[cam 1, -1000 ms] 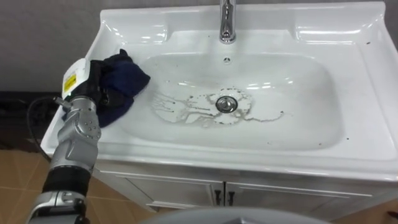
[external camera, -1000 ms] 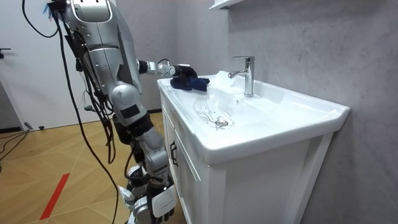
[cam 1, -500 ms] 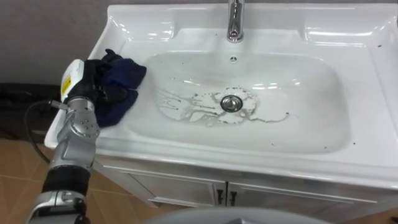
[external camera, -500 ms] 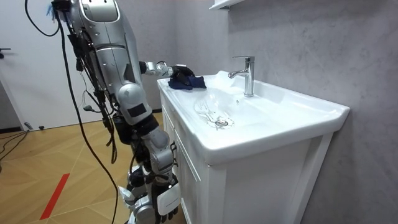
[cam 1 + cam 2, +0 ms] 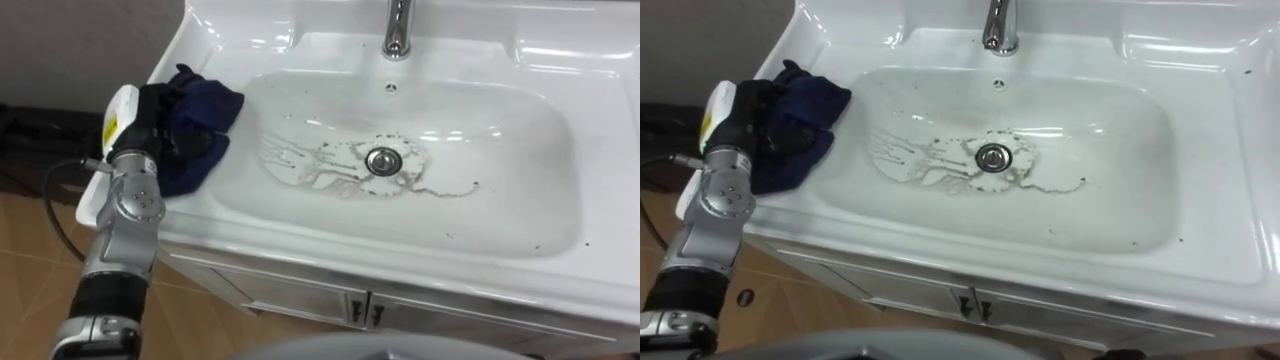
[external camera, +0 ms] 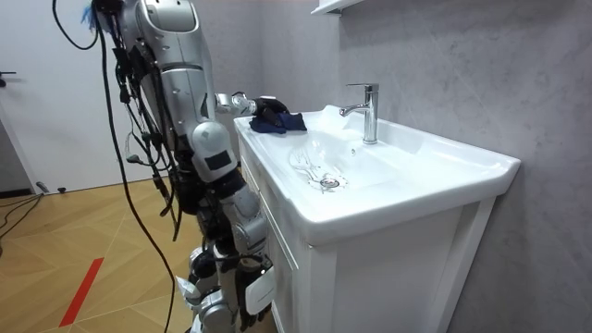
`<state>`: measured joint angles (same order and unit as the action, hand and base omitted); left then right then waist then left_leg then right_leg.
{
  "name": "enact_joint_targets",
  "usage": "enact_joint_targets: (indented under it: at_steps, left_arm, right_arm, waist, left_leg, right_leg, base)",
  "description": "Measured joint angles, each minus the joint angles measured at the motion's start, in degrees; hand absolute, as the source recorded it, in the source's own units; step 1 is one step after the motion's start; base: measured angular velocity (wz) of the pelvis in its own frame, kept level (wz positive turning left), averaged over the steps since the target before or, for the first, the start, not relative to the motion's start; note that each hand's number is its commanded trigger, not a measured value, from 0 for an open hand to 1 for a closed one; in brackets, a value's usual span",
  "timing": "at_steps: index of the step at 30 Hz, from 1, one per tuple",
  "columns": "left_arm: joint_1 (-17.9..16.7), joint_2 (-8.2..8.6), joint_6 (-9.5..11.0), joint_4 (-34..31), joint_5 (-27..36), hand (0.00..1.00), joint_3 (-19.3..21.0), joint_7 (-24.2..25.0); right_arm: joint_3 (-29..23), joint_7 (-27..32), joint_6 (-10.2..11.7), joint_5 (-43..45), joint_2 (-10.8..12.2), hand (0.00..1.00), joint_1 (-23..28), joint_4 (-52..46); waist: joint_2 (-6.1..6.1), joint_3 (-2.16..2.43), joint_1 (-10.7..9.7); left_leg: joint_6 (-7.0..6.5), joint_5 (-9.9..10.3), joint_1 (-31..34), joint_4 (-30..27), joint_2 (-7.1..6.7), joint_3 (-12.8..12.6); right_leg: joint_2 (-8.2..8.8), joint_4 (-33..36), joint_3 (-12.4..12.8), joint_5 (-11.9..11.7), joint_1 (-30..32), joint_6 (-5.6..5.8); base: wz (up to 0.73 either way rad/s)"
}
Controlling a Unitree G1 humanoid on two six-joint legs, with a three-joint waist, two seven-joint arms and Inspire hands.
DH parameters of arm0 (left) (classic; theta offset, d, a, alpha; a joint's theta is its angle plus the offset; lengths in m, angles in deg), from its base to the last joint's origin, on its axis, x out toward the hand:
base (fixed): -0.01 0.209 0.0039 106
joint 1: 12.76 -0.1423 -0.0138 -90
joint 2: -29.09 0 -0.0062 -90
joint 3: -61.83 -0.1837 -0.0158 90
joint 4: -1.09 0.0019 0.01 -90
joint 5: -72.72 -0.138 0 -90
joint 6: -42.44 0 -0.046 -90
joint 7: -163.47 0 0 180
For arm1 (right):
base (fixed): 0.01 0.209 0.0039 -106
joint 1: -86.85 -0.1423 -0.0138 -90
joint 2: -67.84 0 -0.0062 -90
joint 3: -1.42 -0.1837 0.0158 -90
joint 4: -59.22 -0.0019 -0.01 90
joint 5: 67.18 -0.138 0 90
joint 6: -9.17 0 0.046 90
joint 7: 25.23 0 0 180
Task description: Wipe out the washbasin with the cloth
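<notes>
A white ceramic basin (image 5: 560, 150), set in a vanity worktop (image 5: 600, 290), waits to be wiped, with grey streaks (image 5: 310, 165) fanning out to the left of its metal drain (image 5: 383, 160) and a thinner trail running right. A dark blue cloth (image 5: 205, 125) lies bunched on the basin's left rim, its lower edge hanging over the slope into the bowl, well apart from the dirt. The left robot hand (image 5: 150, 118) rests on the cloth's outer side, fingers curled into the folds and gripping it. A chrome tap (image 5: 400, 30) stands at the back rim, above the drain.

The cloth looks soft, light and limp, so it is likely to crumple or trail if held by one corner; a hold on the gathered middle, as here, should keep a thick pad under the palm. The glazed bowl looks hard and slick, and the cloth should slide easily over it, though the streaks may need firm pressure.

In the room view, the robot stands at the front corner of the white cabinet (image 6: 370, 277), at the room view's left, its left arm stretched out to the cloth.
</notes>
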<state>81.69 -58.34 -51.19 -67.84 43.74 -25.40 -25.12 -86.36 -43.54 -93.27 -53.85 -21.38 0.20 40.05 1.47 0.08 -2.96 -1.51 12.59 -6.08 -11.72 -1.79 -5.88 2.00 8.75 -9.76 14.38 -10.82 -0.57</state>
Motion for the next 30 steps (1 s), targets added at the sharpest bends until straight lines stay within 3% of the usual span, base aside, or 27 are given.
enact_joint_targets:
  at_steps: [7, 14, 22, 28, 30]
  left_arm:
    - [-3.17, 0.02, -1.27, -9.23, -1.93, 1.00, -2.13, -0.73]
    - [-4.46, 0.00, -1.27, -18.12, -5.61, 1.00, -3.01, -1.15]
    - [-4.14, 0.03, -0.69, -18.83, -7.73, 1.00, -5.98, -2.03]
    - [-3.12, 0.03, 0.45, -18.87, -7.67, 1.00, -9.57, -2.03]
    - [-2.55, 0.04, 0.76, -18.87, -7.67, 1.00, -10.36, -2.03]
  right_arm:
    - [1.09, -0.05, 2.24, -2.27, 0.16, 0.00, 0.09, 0.97]
    - [0.98, 0.01, 3.81, -4.51, 0.29, 0.00, -0.06, 2.41]
    - [0.88, 0.20, 5.79, -4.52, 0.28, 0.00, -0.04, 2.88]
    - [1.00, 0.18, 6.15, -4.56, 0.13, 0.00, 0.04, 2.79]
    - [1.06, -0.03, 6.10, -4.55, 0.09, 0.00, 0.03, 2.79]
  waist:
    - [-0.90, -0.52, -0.14]
    - [-1.38, -0.26, -1.22]
    - [-1.17, -0.37, -3.16]
    - [-0.39, -0.83, -3.69]
    - [0.05, -0.64, -3.74]
  left_leg:
    - [0.03, 0.00, 0.80, -0.08, 0.04, 1.44]
    - [0.03, 0.00, 2.19, -1.01, 0.03, 2.31]
    - [0.04, 0.00, 2.38, -1.11, 0.08, 2.75]
    - [-0.01, 0.10, 2.71, -1.62, 0.23, 2.57]
    - [-0.01, 0.11, 3.46, -1.78, 0.32, 2.42]
  right_leg:
    - [0.00, -0.03, -1.62, -0.01, 0.10, -0.02]
    - [0.15, 0.11, -2.18, -0.14, 0.73, -0.11]
    - [0.22, 0.08, -3.13, -0.15, 0.71, -0.11]
    - [0.51, 0.93, -2.81, -0.15, 1.19, -0.11]
    - [0.50, 1.36, -2.54, -0.15, 1.92, -0.11]
  base:
    - [0.11]
    - [0.06]
    - [0.04]
    - [-0.01]
    - [-0.03]
